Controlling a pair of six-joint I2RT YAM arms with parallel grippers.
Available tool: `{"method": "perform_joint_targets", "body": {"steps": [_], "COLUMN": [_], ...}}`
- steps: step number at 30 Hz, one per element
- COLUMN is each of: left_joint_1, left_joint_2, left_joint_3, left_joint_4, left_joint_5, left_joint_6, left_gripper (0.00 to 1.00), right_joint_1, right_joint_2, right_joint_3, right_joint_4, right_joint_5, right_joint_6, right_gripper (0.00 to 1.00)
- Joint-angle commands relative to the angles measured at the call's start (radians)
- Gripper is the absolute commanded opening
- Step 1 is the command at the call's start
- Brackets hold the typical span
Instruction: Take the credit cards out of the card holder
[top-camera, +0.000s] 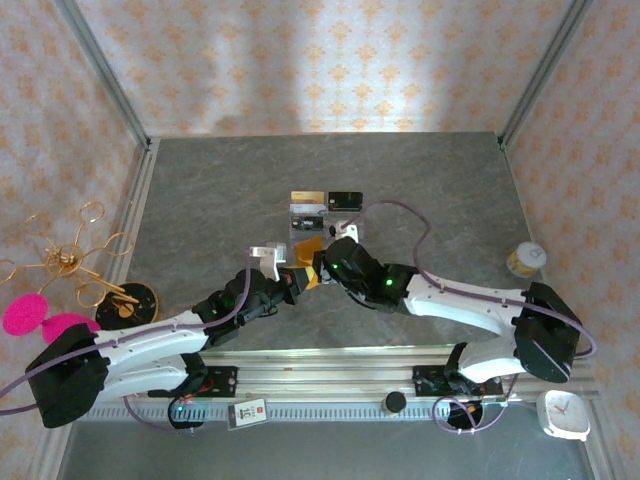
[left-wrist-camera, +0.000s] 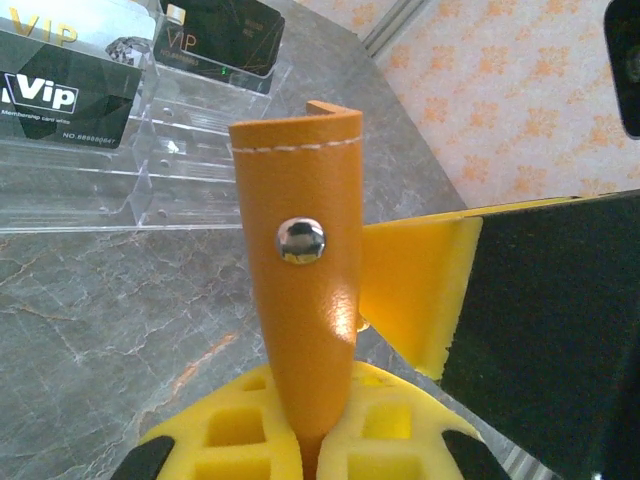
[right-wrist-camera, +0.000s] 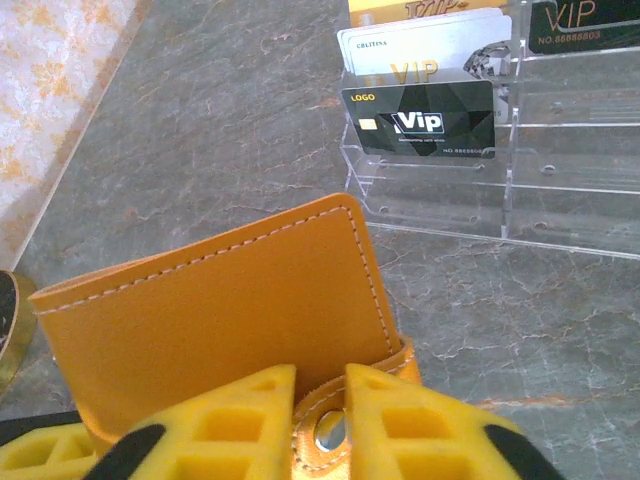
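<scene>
The tan-orange card holder (right-wrist-camera: 220, 310) sits above the middle of the grey desk (top-camera: 200, 200), gripped by the left hand only, where the two arms meet, just in front of the clear acrylic stand (right-wrist-camera: 560, 180). The left hand (left-wrist-camera: 310, 445) is clamped on one leather flap, which rises between its yellow fingers (left-wrist-camera: 225, 430) with a metal snap stud (left-wrist-camera: 300, 241) facing the wrist camera. The right hand (right-wrist-camera: 320, 420) has its yellow fingers nearly together, and the strap tab (right-wrist-camera: 325, 440) with its own snap is seen through the narrow gap between them. The broad stitched panel of the holder stands just beyond them. The holder is lifted clear of the desk. Four credit cards stand in the tiers of the stand, apart from the holder. A gold card (right-wrist-camera: 420, 10) is at the back with a silver-white card (right-wrist-camera: 420, 50) before it and a black Vip card (right-wrist-camera: 420, 120) in front. A second black card (right-wrist-camera: 585, 25) stands in the compartment beside them.
</scene>
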Motion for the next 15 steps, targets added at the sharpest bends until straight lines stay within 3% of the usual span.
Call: {"method": "perform_joint_targets", "body": {"steps": [1, 2, 10, 15], "left_joint_1": [-0.005, -0.005, 0.013, 0.045], "left_joint_2": [-0.047, -0.043, -0.047, 0.044], "left_joint_3": [0.031, 0.031, -0.004, -0.052], "left_joint_4": [0.093, 0.093, 0.081, 0.159], "left_joint_5": [0.003, 0.006, 0.030, 0.157], "left_joint_6": [0.005, 0.000, -0.025, -0.078], "left_gripper": [0.00, 0.00, 0.00, 0.00], "right_joint_1": [-0.013, -0.014, -0.075, -0.109], "right_joint_2": [0.024, 0.027, -0.008, -0.058], "right_joint_3": [-0.005, -0.007, -0.090, -0.181], "right_joint_4": [-0.092, -0.091, -0.071, 0.014], "right_joint_5": [0.114, 0.120, 0.119, 0.006], "right_joint_6": [-0.022, -0.025, -0.026, -0.030], "right_gripper": [0.08, 0.01, 0.00, 0.00]}}
